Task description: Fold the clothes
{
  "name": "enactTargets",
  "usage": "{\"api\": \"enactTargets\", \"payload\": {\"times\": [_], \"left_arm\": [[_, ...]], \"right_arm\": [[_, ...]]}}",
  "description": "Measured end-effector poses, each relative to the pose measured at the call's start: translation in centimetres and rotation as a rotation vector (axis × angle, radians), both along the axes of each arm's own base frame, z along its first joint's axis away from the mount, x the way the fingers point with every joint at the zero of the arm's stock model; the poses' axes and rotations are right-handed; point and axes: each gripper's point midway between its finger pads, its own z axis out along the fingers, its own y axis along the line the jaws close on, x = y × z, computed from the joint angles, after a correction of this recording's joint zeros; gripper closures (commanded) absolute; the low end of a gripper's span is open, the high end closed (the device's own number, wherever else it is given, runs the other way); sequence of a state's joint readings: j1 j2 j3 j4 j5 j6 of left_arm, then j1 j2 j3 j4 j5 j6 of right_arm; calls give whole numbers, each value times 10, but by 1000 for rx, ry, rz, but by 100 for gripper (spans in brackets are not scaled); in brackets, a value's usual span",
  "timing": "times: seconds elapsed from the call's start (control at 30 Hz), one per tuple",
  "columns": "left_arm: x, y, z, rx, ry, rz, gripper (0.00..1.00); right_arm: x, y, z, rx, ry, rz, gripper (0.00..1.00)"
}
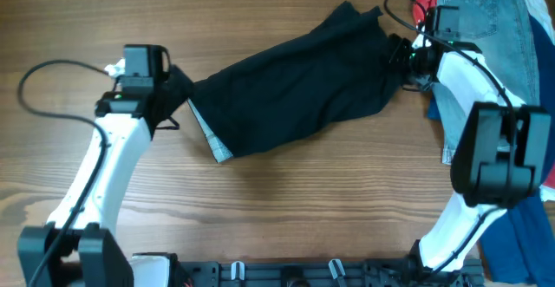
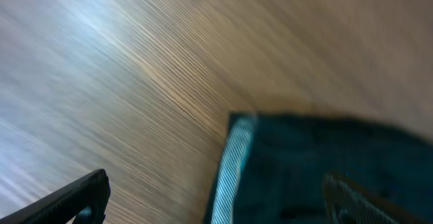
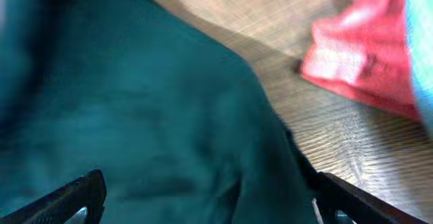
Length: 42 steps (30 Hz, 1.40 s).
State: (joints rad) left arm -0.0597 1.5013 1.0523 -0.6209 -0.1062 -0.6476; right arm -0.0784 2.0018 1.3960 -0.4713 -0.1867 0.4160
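The black garment (image 1: 295, 88) lies spread across the middle of the table, with a pale striped inner band (image 1: 208, 135) showing at its lower-left edge. My left gripper (image 1: 178, 92) is at the garment's left end. In the left wrist view its jaws (image 2: 220, 200) are wide open, with the garment's corner (image 2: 325, 163) and striped band (image 2: 233, 163) between them. My right gripper (image 1: 401, 57) is at the garment's right end. In the right wrist view its jaws (image 3: 210, 204) are wide open over the dark fabric (image 3: 149, 116).
Light-blue denim shorts (image 1: 481, 18) lie at the back right under my right arm. A red cloth (image 1: 427, 1) sits beside them and also shows in the right wrist view (image 3: 358, 55). A blue cloth (image 1: 520, 226) lies at the right edge.
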Motion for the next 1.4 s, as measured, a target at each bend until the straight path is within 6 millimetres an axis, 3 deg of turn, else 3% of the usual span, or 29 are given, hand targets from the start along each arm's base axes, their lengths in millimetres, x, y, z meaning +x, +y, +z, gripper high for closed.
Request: {"api": "enactTargets", "payload": {"times": [0.07,0.13,0.23,0.47,0.63,0.8,0.93,1.03,1.13,1.27,1.4], "left_arm": [[-1,-13,-9,-9,32,-77,4],[-4,-27,-23,-45,78,-163,16],[-6,-44,-42,-93,128,-268,29],[-10,-82,-103,-91,247,-510,31],[24,-79,-103,-5,142,-516,23],[72,-59,-99,158,-26,-456,16],[112,-47,-85,248,-194,-439,13],[130,-35,-75,295,-277,-431,13],[151,-20,-52,334,-397,-389,11],[160,-10,-39,350,-452,-365,12],[142,-20,-64,320,-333,-411,8]], "right_arm": [[3,2,33,-14,-74,24,0],[4,2,80,-37,-179,45,1],[4,2,111,-58,-255,64,1],[5,6,114,-63,-266,79,1],[3,9,113,-62,-259,85,1],[3,18,112,-59,-256,104,1],[3,34,113,-56,-262,136,1],[4,42,114,-54,-271,153,0],[6,50,117,-53,-285,169,1],[8,58,120,-51,-305,184,1],[9,61,121,-69,-317,215,0]]}}
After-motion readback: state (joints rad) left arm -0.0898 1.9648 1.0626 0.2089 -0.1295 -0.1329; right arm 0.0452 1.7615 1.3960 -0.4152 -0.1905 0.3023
